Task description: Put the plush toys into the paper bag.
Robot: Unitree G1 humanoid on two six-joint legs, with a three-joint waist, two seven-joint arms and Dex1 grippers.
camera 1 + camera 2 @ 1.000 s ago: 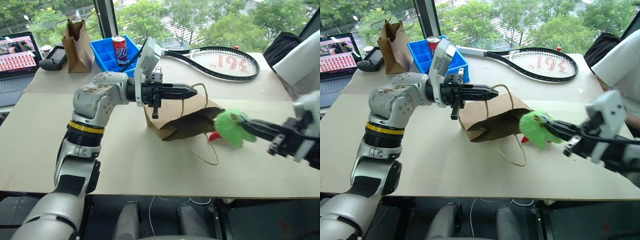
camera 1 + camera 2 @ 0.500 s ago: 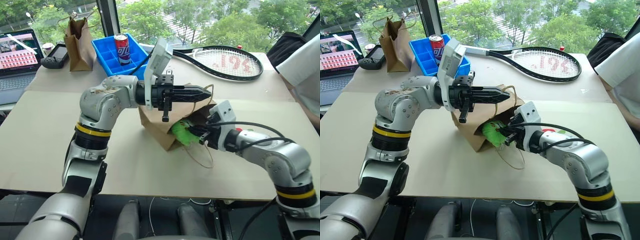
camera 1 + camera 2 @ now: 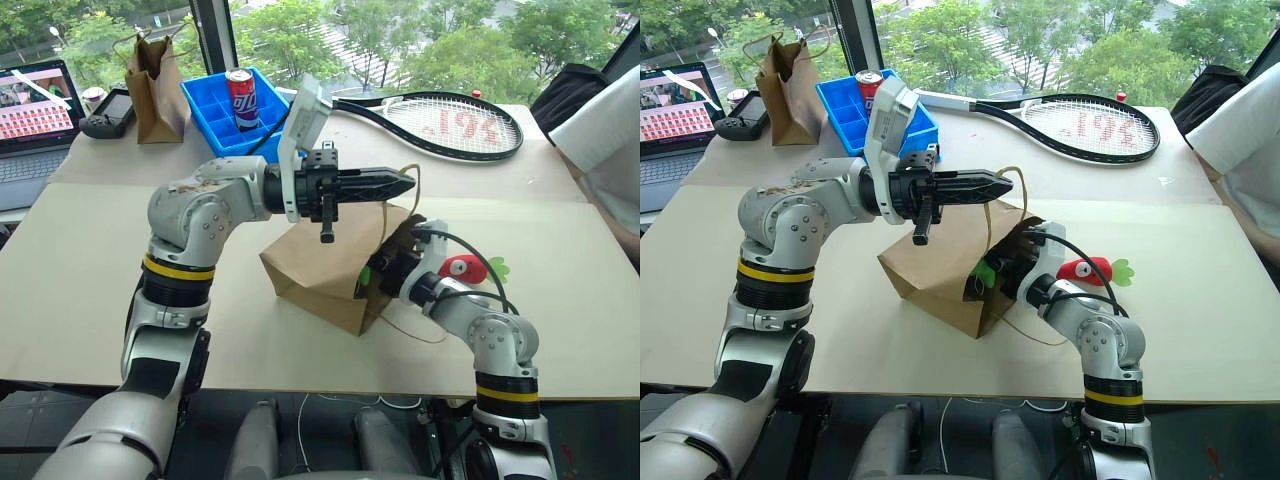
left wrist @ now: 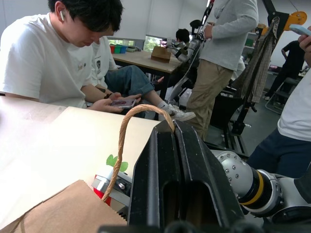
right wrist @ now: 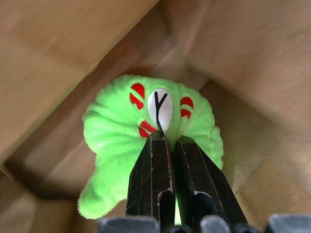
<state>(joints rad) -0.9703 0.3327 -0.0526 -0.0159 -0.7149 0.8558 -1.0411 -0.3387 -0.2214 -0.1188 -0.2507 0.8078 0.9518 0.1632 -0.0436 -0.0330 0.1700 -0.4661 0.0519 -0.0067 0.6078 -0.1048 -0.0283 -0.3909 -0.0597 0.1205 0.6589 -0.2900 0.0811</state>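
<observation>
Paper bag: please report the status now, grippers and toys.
Left gripper shut on twine handle, holding paper bag open. Right gripper shut on green toy, inside bag. Red chili toy on table. Nothing blocking.

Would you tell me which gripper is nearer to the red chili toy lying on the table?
Right. The right gripper, inside the paper bag holding the green plush toy, has the red chili toy just beside its wrist. The left gripper pinches the bag's handle higher, farther away.
</observation>
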